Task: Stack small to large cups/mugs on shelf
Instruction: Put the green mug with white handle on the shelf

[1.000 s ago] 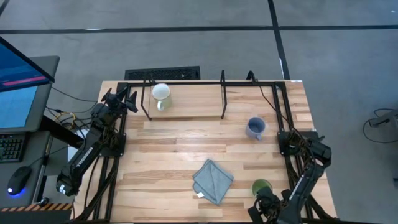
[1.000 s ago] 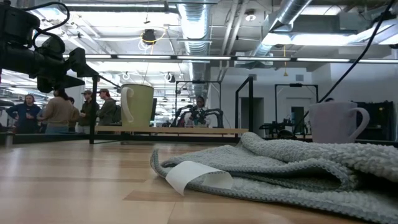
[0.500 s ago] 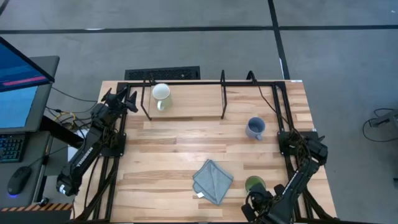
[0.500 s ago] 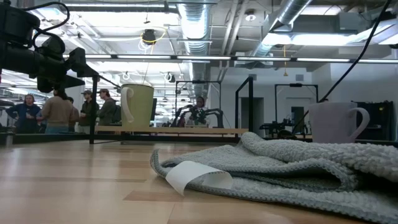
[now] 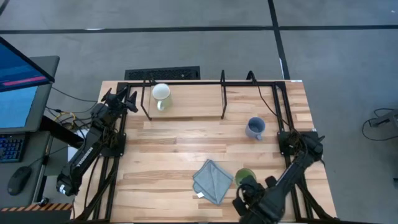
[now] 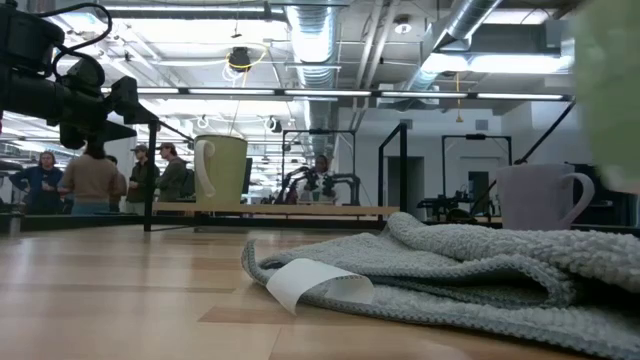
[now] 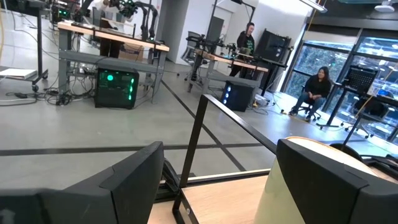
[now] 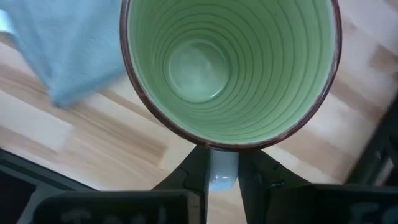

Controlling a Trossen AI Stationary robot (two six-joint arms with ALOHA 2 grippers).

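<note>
The white mug [image 5: 161, 94] stands on the shelf's wooden board [image 5: 186, 107], inside its black frame [image 5: 224, 93]; it also shows in the low view [image 6: 222, 170]. The blue-grey mug [image 5: 255, 128] stands on the tabletop to the right. My right gripper [image 5: 246, 188] is shut on the green-inside mug [image 5: 244, 177] near the table's front edge, just right of the folded cloth [image 5: 212, 180]. This mug shows as a pale blur at the right of the low view [image 6: 610, 90]. My left gripper [image 5: 127, 99] is open and empty, left of the white mug. My right gripper pinches the green-inside mug's handle [image 8: 222, 169] between its two fingers [image 8: 194, 171], which come from above on the mug's near side. The mug stays upright, mouth up, lifted clear of the table.
The grey-blue cloth [image 6: 450, 265] with a white label lies at the front middle. The shelf's upright posts [image 5: 223, 102] stand at the board's two ends. People and benches show in the room behind the table.
My right gripper has carried the green-inside mug from the front right corner toward the table's left, up to the cloth's right edge. The mug stays upright and has come into the low view at the upper right.
</note>
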